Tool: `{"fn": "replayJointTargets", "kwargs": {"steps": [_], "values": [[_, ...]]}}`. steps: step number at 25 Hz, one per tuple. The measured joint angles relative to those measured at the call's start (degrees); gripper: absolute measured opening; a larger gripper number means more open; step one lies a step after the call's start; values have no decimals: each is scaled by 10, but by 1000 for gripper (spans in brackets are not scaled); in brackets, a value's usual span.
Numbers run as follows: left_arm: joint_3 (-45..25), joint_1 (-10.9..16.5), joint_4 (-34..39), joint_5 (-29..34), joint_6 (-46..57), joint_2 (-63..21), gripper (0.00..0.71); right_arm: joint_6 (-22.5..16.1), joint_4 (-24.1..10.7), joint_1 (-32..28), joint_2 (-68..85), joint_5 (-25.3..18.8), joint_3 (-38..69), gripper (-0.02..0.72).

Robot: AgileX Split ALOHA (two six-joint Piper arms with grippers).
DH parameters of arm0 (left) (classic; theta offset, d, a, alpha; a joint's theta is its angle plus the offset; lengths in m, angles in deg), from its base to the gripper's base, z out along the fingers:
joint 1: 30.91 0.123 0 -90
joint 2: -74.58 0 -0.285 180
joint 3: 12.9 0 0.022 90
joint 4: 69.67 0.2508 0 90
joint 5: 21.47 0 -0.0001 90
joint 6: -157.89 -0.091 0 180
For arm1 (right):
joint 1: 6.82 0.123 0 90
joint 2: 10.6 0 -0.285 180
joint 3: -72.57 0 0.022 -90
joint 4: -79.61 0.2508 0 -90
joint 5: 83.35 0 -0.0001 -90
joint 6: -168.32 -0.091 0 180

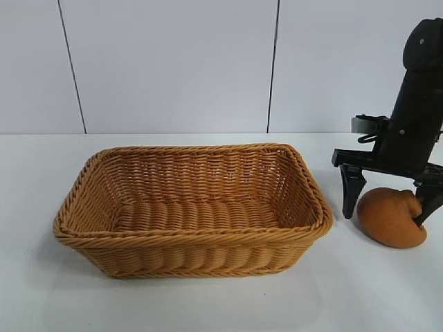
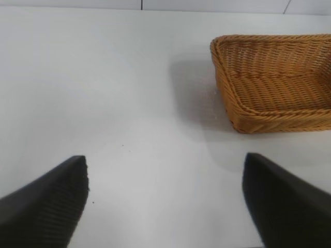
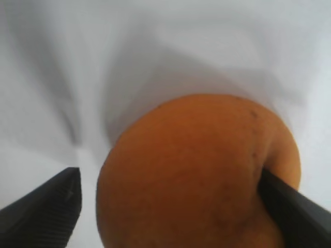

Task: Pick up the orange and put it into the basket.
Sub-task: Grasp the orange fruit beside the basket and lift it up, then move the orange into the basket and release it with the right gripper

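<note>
The orange (image 1: 392, 217) lies on the white table (image 1: 208, 304), to the right of the basket (image 1: 190, 207) and apart from it. It sits between the two fingers of the right gripper (image 1: 389, 200), which comes down on it from above. The fingers are spread wide. In the right wrist view one finger (image 3: 289, 206) presses into a dent in the side of the orange (image 3: 191, 175), while the other finger (image 3: 46, 212) stands off with a gap of bare table between it and the fruit. So the gripper touches the orange on one side only and has not closed on it; the orange rests on the table.

There is one orange, one basket and two grippers. The left gripper (image 2: 165, 201) shows only in its own wrist view: its two dark fingers are wide apart and hold nothing, above bare table, with the basket (image 2: 274, 82) farther off.

The orange is a rounded lump, dull orange-brown and matte, with a bump on the side by the right finger. The finger pads are black with a fine ribbed pattern. The basket is rectangular, woven of tan-orange wicker, with sloping sides and a braided rim; nothing lies inside it. Behind the table is a pale wall (image 1: 173, 62) of panels with thin dark seams.
</note>
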Motion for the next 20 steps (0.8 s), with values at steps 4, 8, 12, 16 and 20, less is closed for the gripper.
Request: {"fn": "replayJointTargets", "kwargs": {"steps": [4,8,12,16,20], "values": [[0,0,0,0,0,0,582,1,-22,0,14,-17,-2,162],[0,0,0,0,0,0,582,1,-28,0,50,-23,-3,52],[0,0,0,0,0,0,582,1,-27,0,103,-20,-3,52],[0,0,0,0,0,0,582,1,-18,0,168,-28,-3,52],[0,0,0,0,0,0,582,1,5,0,219,-30,-3,52]]}}
